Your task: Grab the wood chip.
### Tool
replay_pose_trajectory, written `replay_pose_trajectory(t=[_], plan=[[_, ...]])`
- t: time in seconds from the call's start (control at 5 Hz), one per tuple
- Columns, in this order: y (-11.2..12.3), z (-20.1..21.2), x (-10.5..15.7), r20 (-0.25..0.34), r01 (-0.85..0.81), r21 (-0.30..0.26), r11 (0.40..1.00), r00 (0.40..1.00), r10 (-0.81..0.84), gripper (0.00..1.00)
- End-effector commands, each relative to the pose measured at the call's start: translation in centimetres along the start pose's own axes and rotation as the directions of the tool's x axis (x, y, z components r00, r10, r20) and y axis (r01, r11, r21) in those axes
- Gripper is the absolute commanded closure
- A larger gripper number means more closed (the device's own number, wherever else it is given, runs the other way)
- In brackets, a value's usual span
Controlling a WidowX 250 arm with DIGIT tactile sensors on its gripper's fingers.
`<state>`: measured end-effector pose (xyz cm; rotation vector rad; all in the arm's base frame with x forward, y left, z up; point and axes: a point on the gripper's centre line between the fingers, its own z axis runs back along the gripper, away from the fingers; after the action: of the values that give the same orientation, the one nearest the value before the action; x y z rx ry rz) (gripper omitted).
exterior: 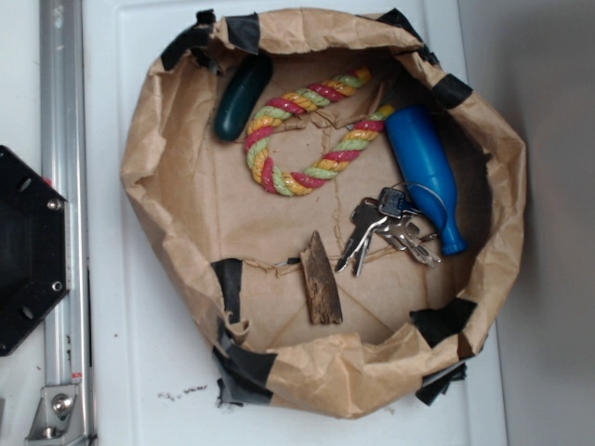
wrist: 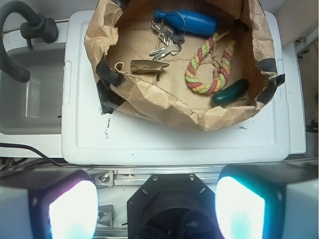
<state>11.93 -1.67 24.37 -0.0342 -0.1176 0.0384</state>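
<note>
The wood chip (exterior: 322, 282) (wrist: 148, 66) is a flat brown sliver lying on the floor of a brown paper nest (exterior: 177, 195) (wrist: 164, 107), pointed end toward the keys. My gripper (wrist: 157, 211) shows only in the wrist view, high above the robot's black base and well short of the nest. It is open, its two glowing pads (wrist: 72, 211) far apart with nothing between them. It does not show in the exterior view.
Inside the nest lie a bunch of keys (exterior: 386, 232) (wrist: 164, 42), a blue bottle-shaped toy (exterior: 426, 172) (wrist: 189, 21), a coloured rope loop (exterior: 307, 139) (wrist: 209, 67) and a dark green capsule (exterior: 242, 98) (wrist: 229, 92). A black base plate (exterior: 28, 251) and metal rail (exterior: 65, 186) border the white board (wrist: 174, 142).
</note>
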Motion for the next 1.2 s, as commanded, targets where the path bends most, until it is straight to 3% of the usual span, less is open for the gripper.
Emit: replay_pose_trajectory(t=[0.0, 0.2, 0.4, 0.6, 1.0], plan=[[0.0, 0.0, 0.0, 0.000, 0.000, 0.000, 1.000, 1.000, 0.000, 0.00], [2.5, -3.3, 4.7, -0.005, 0.204, 0.054, 0.977, 0.979, -0.204, 0.00], [2.4, -6.4, 9.9, -0.031, 0.427, 0.078, 0.901, 0.904, -0.426, 0.00], [0.3, -9.9, 13.1, -0.065, 0.636, 0.037, 0.770, 0.771, -0.634, 0.00], [0.3, -9.9, 13.1, -0.065, 0.636, 0.037, 0.770, 0.771, -0.634, 0.00]])
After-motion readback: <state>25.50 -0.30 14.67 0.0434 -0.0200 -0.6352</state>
